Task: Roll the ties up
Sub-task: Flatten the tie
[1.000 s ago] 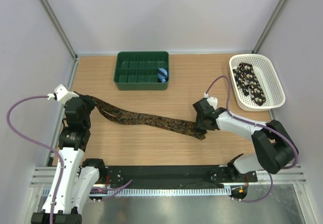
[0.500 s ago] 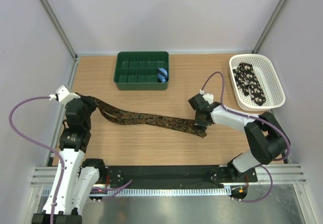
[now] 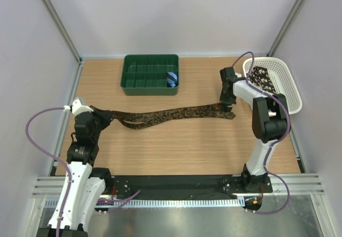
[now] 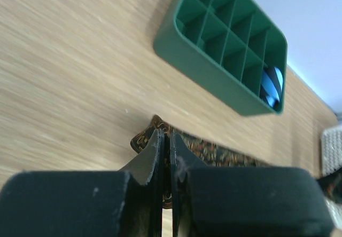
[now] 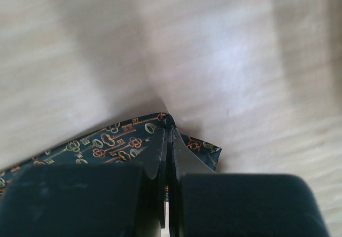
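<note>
Top external view: the left gripper (image 3: 102, 115) and right gripper (image 3: 228, 104) are each clamped on one end of the tie (image 3: 171, 114), which is slung across the worktop (image 3: 160, 151) from left edge to right. The tie is judged light, limp and slippery, and best pinched at the ends.

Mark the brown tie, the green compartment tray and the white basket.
brown tie (image 3: 171, 113): top external view, mid-length of the fabric.
green compartment tray (image 3: 149, 91): top external view, near wall.
white basket (image 3: 291, 87): top external view, right-hand mesh wall.
</note>
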{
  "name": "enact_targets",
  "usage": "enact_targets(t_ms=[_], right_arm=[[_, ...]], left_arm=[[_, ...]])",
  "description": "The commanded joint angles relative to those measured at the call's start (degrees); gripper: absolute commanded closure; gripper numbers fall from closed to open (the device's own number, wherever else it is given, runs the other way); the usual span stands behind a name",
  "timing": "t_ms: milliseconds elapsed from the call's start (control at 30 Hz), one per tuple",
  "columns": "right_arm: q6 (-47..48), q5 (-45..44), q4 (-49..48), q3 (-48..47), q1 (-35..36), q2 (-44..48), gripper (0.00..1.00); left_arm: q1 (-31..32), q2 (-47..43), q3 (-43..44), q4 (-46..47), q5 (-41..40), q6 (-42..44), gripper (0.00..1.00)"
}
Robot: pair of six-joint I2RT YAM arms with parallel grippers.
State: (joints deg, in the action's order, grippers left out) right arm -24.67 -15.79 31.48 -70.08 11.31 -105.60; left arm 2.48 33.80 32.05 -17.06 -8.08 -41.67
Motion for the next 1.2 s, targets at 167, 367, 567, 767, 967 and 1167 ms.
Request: enact_targets(t_ms=[167, 367, 567, 767, 967, 1167], right_arm=[[6.9, 4.2, 5.3, -22.4, -5.4, -14.4, 0.99], [8.2, 4.0, 6.7, -36.5, -6.9, -23.8, 0.99], [9.8, 3.4, 10.4, -51.5, -9.0, -33.1, 0.99], [13.2, 4.4, 13.0, -67.7, -10.6, -41.3, 0.99], [13.4, 5.4, 5.8, -69.1, -10.6, -41.6, 0.99], [11.3, 11.8, 1.3, -68.5, -10.6, -39.9, 0.26]], left_arm=[[2.3, -7.9, -13.1, -1.3, 12.3, -7.5, 1.00], [7.4, -13.1, -19.0, -2.6, 11.1, -9.6, 1.00], [10.4, -9.5, -21.6, -2.2, 12.4, -9.7, 1.00], [20.4, -8.9, -24.1, -1.4, 10.7, -15.5, 0.99], [33.9, -9.8, -26.1, -1.5, -0.1, -23.2, 0.96], [43.6, -6.1, -26.2, -2.6, -7.0, -24.0, 0.46]])
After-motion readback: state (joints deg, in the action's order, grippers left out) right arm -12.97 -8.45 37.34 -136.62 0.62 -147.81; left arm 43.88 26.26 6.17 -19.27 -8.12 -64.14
